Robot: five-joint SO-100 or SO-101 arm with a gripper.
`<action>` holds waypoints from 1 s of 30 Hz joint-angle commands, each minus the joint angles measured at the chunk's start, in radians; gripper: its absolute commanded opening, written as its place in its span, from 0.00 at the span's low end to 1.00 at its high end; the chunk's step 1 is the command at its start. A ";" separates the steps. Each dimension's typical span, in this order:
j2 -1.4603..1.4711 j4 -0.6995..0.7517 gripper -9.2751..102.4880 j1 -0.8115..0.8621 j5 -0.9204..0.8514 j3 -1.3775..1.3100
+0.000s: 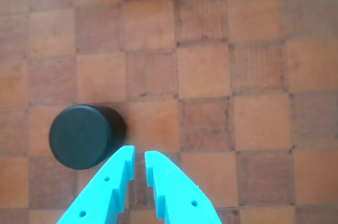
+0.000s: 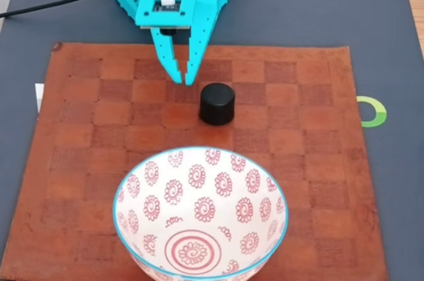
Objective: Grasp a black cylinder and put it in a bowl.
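Observation:
The black cylinder (image 1: 83,136) (image 2: 217,103) stands upright on the brown checkered mat. My turquoise gripper (image 1: 139,158) (image 2: 183,78) hangs above the mat beside it, fingertips nearly together with only a narrow gap and nothing between them. In the wrist view the cylinder lies left of the fingertips; in the fixed view it sits a little right of and nearer than the tips. The white bowl (image 2: 199,211) with red spiral flowers and a turquoise rim stands at the front of the mat, empty.
The checkered leather mat (image 2: 305,155) lies on a dark grey table (image 2: 384,42). A green ring mark (image 2: 375,111) shows on the table to the right. A black cable (image 2: 59,1) runs to the arm at the back left.

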State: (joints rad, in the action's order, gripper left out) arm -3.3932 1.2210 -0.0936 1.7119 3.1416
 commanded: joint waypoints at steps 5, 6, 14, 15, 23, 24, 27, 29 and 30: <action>-0.032 0.005 0.08 0.008 -0.028 -0.069; -0.021 0.005 0.08 0.009 -0.031 -0.074; 0.215 0.020 0.08 0.018 -0.032 -0.245; 0.245 0.021 0.08 0.025 -0.034 -0.272; 0.456 0.025 0.08 0.049 -0.084 -0.469; 0.489 0.025 0.08 0.057 -0.103 -0.495; 0.611 0.071 0.08 0.075 -0.140 -0.588; 0.696 0.115 0.08 0.089 -0.163 -0.658; 0.738 0.135 0.08 0.089 -0.178 -0.693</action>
State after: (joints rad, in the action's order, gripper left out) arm -2.7228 1.3177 -0.0169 1.5570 2.5602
